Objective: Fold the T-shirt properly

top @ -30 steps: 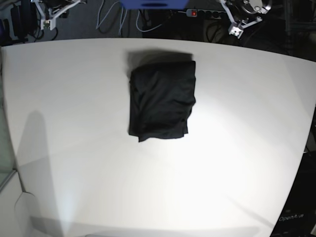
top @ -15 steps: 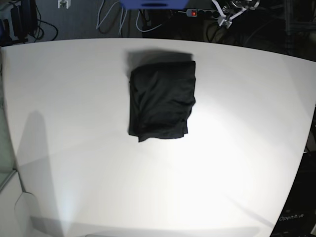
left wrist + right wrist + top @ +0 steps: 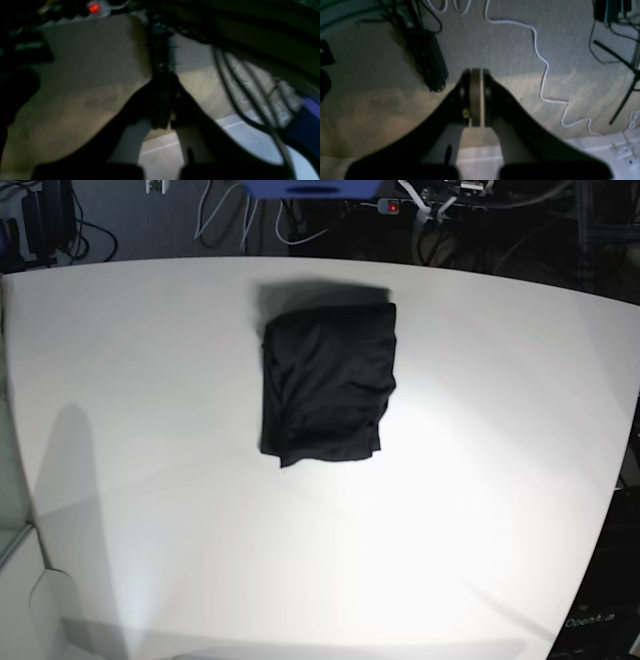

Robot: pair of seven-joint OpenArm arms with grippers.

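The T-shirt (image 3: pixel 328 385) lies folded into a compact dark rectangle on the white table (image 3: pixel 150 480), nearer the far edge than the near one and roughly midway between the left and right edges. Its far edge is straight and casts a soft shadow toward the back, while the near edge is a little ragged, with a small flap sticking out at the near-left corner. Nothing touches it.

Compared with 1 second ago, the shirt sits exactly where it was, same outline, same creases. What has changed is the arms: then, both white-tipped ends showed above the far corners of the table; half a second ago only a scrap of each remained; now they have all but left the base view, with just a small pale bit at the top left and some pale parts among the cables (image 3: pixel 440 200) at the top right.

From the wrist cameras, both arms are pulled back past the table's far edge, looking down at the floor. The left gripper (image 3: pixel 162 100) has its 2 dark fingers pressed together with nothing between them, a red-lit power strip (image 3: pixel 96 7) beyond it. The right gripper (image 3: pixel 476 97) is likewise closed, pads meeting flat, empty, above grey carpet where a white cable (image 3: pixel 542 75) snakes across.
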